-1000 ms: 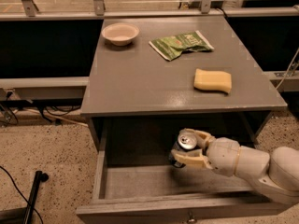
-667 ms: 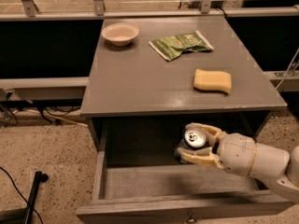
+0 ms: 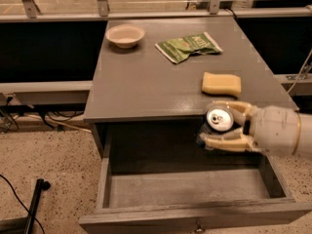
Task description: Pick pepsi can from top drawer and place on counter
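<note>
**Holding pepsi can at counter's front edge, drawer open below**

Nearest me: the top drawer (image 3: pixel 195 212) is pulled out toward the cam, worn front edge across the bottom of view, small knob at its centre. I see bare grey floor inside, nothing lying in it.

Above the drawer's right half, the gripper (image 3: pixel 210 125) comes in from the right on a fat white arm (image 3: pixel 280 130). Its tan fingers (image 3: pixel 226 143) are clamped around the pepsi can (image 3: pixel 219 119), one above and one below. The can is off the drawer floor, silver top and pull tab facing the cam, dark blue body mostly hidden behind the top. From my angle it overlaps the counter's front lip a little right of the middle. Can't tell whether it touches the edge.

Next back, the counter (image 3: pixel 146 82): a yellow sponge (image 3: pixel 222 83) sits on the right side, just behind the can as I see it. Further in, a green snack bag (image 3: pixel 189 46) lies flat, center-right. A pale bowl (image 3: pixel 125 34) stands upright at the far left corner, well apart from the bag.

Left of the cabinet there's speckled floor w/ a black cable (image 3: pixel 19 199). A metal rail (image 3: pixel 146 16) runs along behind the counter.
</note>
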{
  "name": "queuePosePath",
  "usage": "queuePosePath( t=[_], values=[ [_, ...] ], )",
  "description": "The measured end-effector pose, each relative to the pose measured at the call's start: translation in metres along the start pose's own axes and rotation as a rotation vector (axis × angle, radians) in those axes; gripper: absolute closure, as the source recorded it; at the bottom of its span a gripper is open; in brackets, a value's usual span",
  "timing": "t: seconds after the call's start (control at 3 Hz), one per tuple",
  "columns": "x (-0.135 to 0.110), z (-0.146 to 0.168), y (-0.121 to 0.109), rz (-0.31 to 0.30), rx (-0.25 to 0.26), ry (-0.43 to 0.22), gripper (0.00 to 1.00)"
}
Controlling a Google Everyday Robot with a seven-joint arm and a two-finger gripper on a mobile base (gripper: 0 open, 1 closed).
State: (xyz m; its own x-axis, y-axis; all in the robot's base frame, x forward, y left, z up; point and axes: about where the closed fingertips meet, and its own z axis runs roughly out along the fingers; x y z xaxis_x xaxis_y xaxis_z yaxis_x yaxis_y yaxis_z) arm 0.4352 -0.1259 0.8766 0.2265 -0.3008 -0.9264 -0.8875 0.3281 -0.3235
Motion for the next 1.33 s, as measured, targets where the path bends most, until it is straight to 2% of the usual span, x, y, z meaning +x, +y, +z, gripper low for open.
queuePosePath(
  t=[0.33, 0.67, 1.0, 1.33],
  values=[
    [-0.019, 0.001, -0.039, 0.013, -0.102, 0.034, 1.0],
    [-0.027, 0.018, -0.084, 0.091, -0.181, 0.029, 1.0],
    [-0.059, 0.066, -0.116, 0.099, -0.231, -0.016, 1.0],
    [-0.084, 0.116, -0.132, 0.101, -0.237, -0.03, 1.0]
  ],
)
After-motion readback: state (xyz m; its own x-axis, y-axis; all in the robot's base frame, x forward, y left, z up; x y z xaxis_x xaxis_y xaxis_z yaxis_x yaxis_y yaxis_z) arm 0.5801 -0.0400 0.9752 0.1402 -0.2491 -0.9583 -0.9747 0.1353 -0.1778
